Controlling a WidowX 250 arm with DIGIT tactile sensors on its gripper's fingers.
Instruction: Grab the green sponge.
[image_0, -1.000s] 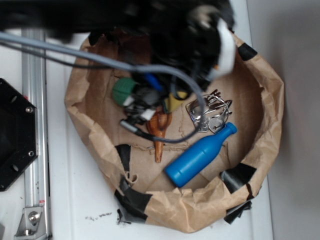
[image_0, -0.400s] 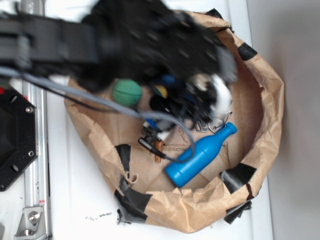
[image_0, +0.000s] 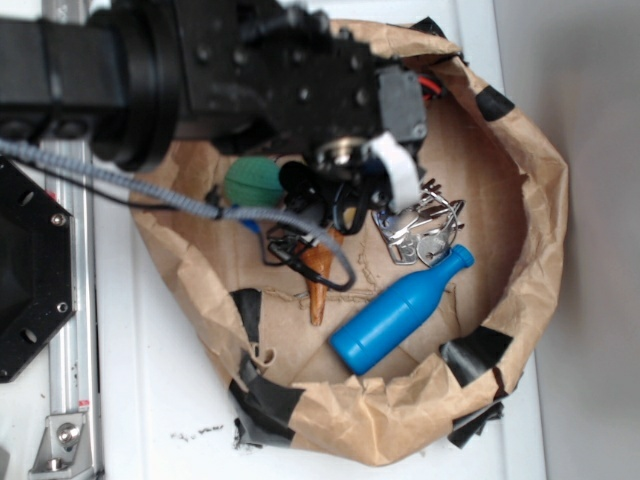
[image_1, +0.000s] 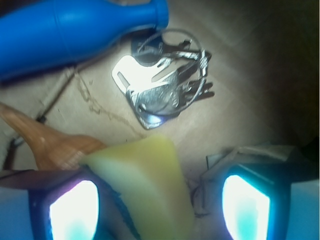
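In the wrist view the green sponge shows as a yellow foam wedge with a thin dark edge on its left side. It stands between my gripper's two fingers. It lies close against the left finger, and a gap separates it from the right finger. The jaws stand wide apart, so the gripper is open. In the exterior view the gripper is low inside the paper basin, and the arm hides the sponge there.
A blue bottle lies at the basin's front right, with a bunch of metal pieces on a wire ring behind it. A round green ball and a brown wooden piece sit left of the gripper. Crumpled paper walls ring everything.
The arm has swung in from the top and dropped into the basin. It now covers the yellow sponge that showed a second ago. The other objects stay put.
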